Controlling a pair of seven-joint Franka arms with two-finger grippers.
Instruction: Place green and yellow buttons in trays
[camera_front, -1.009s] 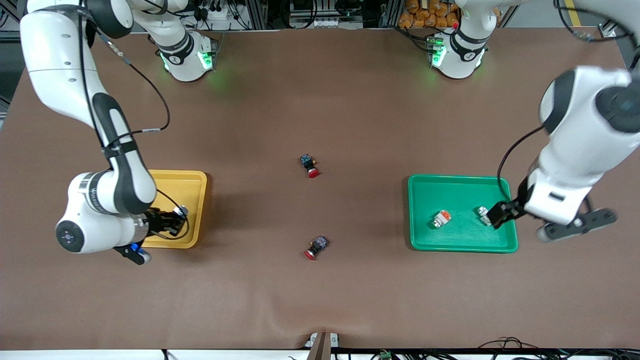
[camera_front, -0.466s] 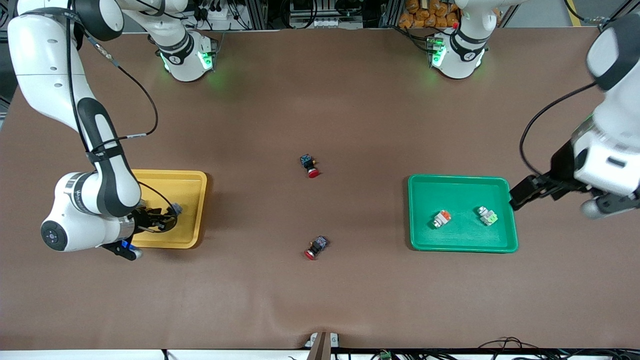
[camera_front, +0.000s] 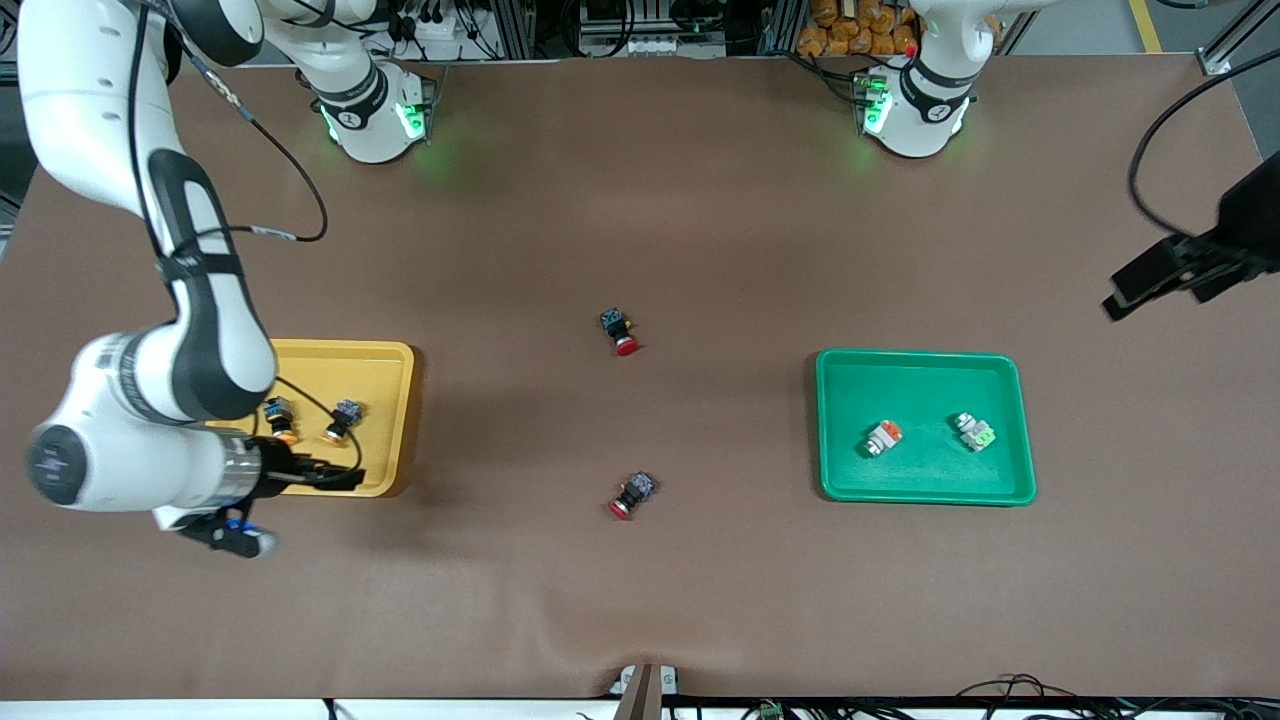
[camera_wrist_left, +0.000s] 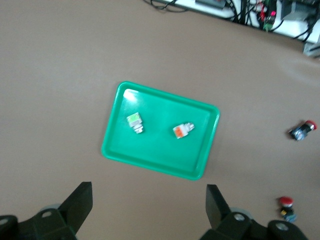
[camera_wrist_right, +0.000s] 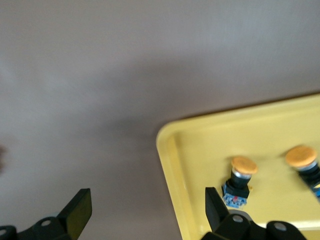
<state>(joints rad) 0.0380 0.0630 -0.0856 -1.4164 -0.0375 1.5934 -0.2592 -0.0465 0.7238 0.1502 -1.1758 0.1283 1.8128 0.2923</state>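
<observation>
The yellow tray (camera_front: 372, 380) holds two dark-bodied buttons with orange-yellow caps (camera_front: 280, 420) (camera_front: 340, 422), lying side by side. My right gripper (camera_front: 340, 478) is open and empty over the tray's near rim. In the right wrist view the tray (camera_wrist_right: 200, 160) and both buttons (camera_wrist_right: 240, 177) (camera_wrist_right: 305, 165) show past my open right gripper (camera_wrist_right: 148, 210). The green tray (camera_front: 920, 385) holds a white button with an orange top (camera_front: 883, 437) and one with a green top (camera_front: 975, 432). My left gripper (camera_front: 1135, 290) is open and empty, high over the table at the left arm's end. Its wrist view shows the green tray (camera_wrist_left: 160, 150) and my left gripper (camera_wrist_left: 149, 205).
Two dark buttons with red caps lie on the brown table between the trays: one (camera_front: 621, 332) farther from the front camera, one (camera_front: 632, 494) nearer. Both show in the left wrist view (camera_wrist_left: 302, 130) (camera_wrist_left: 286, 207).
My right gripper let go of a yellow-capped button in the yellow tray and drew back over its near rim. My left gripper rose away from the green tray toward the table's end.
</observation>
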